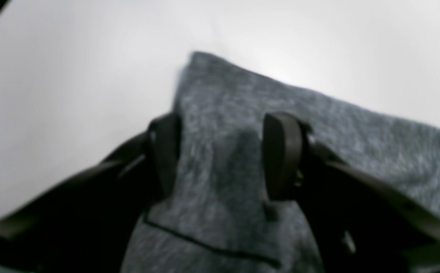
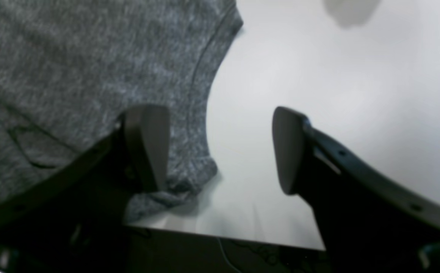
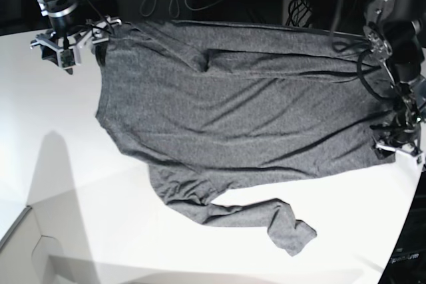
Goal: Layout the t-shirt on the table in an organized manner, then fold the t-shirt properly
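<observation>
T-shirt [image 3: 233,111] spread on table [image 3: 66,184], left gripper [image 1: 220,155] straddling cloth, right gripper [image 2: 220,149] agape

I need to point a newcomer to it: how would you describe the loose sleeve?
Start at the white table and find the grey t-shirt spread across it. From the body's near edge, one sleeve trails toward the front, bent, ending in a crumpled cuff, alone on bare tabletop.

Black curved fingers on each tool [image 1: 220,155], silver metal brackets, dark cables along the arms.

T-shirt [image 3: 233,111] spread across table [image 3: 60,184].
</observation>
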Tool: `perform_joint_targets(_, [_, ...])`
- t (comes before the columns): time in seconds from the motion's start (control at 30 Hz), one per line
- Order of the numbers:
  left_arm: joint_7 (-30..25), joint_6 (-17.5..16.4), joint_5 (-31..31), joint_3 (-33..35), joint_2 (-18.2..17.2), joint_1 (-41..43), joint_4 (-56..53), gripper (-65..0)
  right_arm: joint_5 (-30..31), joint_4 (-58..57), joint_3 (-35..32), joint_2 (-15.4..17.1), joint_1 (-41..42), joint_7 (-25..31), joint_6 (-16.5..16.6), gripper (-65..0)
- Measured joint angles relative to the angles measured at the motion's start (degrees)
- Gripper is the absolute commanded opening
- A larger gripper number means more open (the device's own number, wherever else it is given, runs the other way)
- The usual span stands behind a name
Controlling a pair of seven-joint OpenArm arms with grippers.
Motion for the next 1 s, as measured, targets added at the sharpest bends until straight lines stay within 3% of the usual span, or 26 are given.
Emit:
perform_joint_targets(0.33, [-0.6,0.0,0.2,3.3,-0.4,-1.2,-1.6,-30.8,0.0,0.0,0.0,0.2,0.2,-0.1,0.0,-21.7])
perform_joint_targets(0.63, [-8.9,-0.6,-0.9,6.4,-1.7,-1.9,-8.0,-31.2,-0.2,-0.1,-0.2,0.2,2.7,-0.6,0.0,-21.7])
perform_joint_targets(0.7, [-10.9,-0.6,-0.9,6.4,-1.9,-2.0,-9.5,-32.0,-0.2,-0.2,-0.2,0.1,5.4,-0.6,1.5,-21.7])
perform_joint_targets(0.77, [-11.4,-0.3,-1.0,6.4,-1.9,-2.1,-9.9,-39.8,-0.2,-0.2,-0.2,0.1,8.1,0.0,5.5,-21.7])
perform_joint_targets(0.83, [-11.4,0.0,-0.9,6.3,-1.9,-2.1,-10.0,-54.8,-0.2,-0.2,-1.2,-0.4,10.1,-0.3,9.1,-21.7])
perform_joint_targets(0.87, [-11.3,0.0,-1.2,6.2,-1.9,-2.0,-10.0,-63.0,-0.2,-0.2,-1.4,-1.1,11.0,-0.4,9.3,-21.7])
perform_joint_targets(1.0, [-11.0,0.0,-1.1,6.2,-1.9,-2.4,-10.1,-63.4,-0.5,-0.2,-3.6,-1.9,13.9,-0.5,9.6,-21.7])
